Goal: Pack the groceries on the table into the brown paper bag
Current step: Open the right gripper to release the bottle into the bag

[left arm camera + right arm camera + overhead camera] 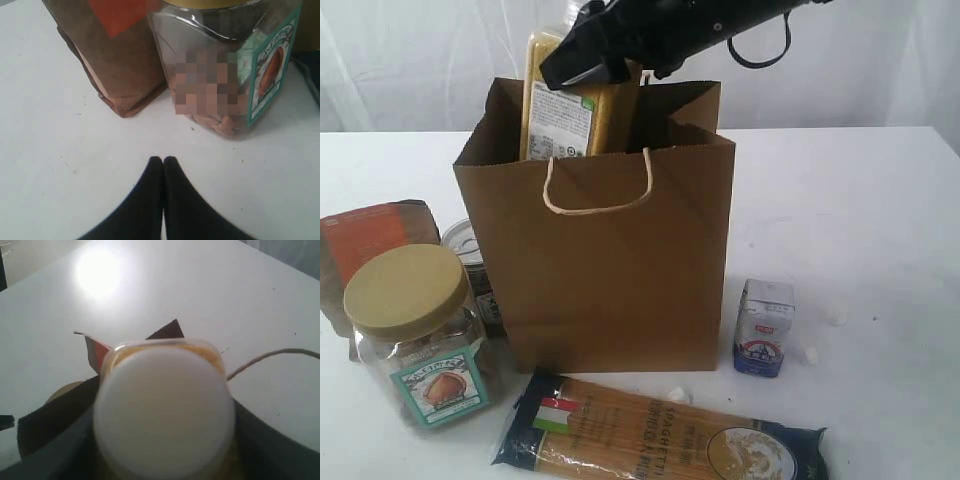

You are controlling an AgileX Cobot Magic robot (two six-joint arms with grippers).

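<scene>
Though its fingertips are lost against the dark arm in the exterior view, the right tool [592, 62] reads as partly closed on the top of the yellow white-capped bottle [563, 118], gripping it. The bottle is tilted, with its lower part down inside the brown paper bag [610, 280]. Its base is hidden by the bag wall, so I can't tell if it touches the bottom. The lower middle of the right wrist view is filled by the white cap [162, 410], blurred, with grey shapes on either side and bits of bag rim beyond.

The left tool [163, 162] is fully closed, tips touching, with nothing in it. It sits low over the worktop [45, 125], near the brown pouch [115, 60] and the clear jar [225, 75], and is out of sight in the exterior view. In the left wrist view the jar's middle is pixelated and its lid is cut off by the frame.

Outside the bag:
- The jar is front left, with the pouch behind it, partly covered.
- The dark can [465, 250] is mostly hidden between jar and bag.
- The small white-blue carton [764, 327] is right of the bag.
- The spaghetti packet [660, 440] lies flat in front, its lower edge cut off.
- White crumbs [677, 395] lie near the packet and carton.
</scene>
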